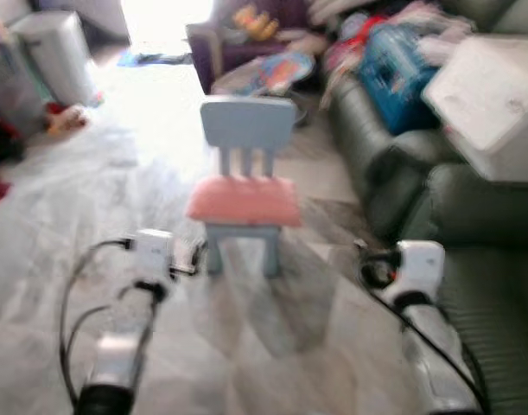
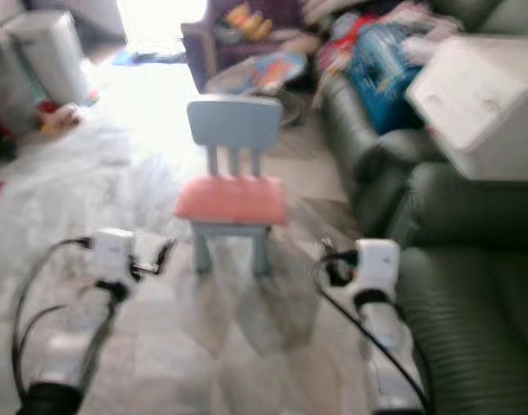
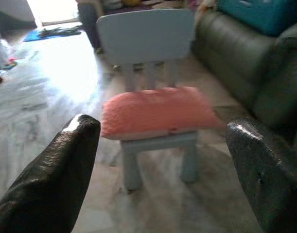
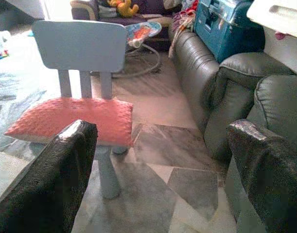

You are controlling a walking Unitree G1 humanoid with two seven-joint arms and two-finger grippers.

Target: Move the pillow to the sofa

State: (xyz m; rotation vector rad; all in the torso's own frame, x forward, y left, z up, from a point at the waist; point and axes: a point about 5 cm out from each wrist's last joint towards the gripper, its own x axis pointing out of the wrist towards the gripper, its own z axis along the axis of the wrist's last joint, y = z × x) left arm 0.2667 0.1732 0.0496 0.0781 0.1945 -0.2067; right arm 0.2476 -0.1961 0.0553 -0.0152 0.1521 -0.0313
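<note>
Pink pillow (image 1: 244, 201) on chair (image 1: 247, 125), sofa (image 1: 471, 259) beside

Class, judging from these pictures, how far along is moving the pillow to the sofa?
The pillow lies on the seat of the small blue chair, apart from the sofa on the robot's right, so it is not on the sofa now. Both the left gripper and the right gripper are open, held out toward the chair, holding nothing. Grasping the pillow and carrying it over remain.
</note>
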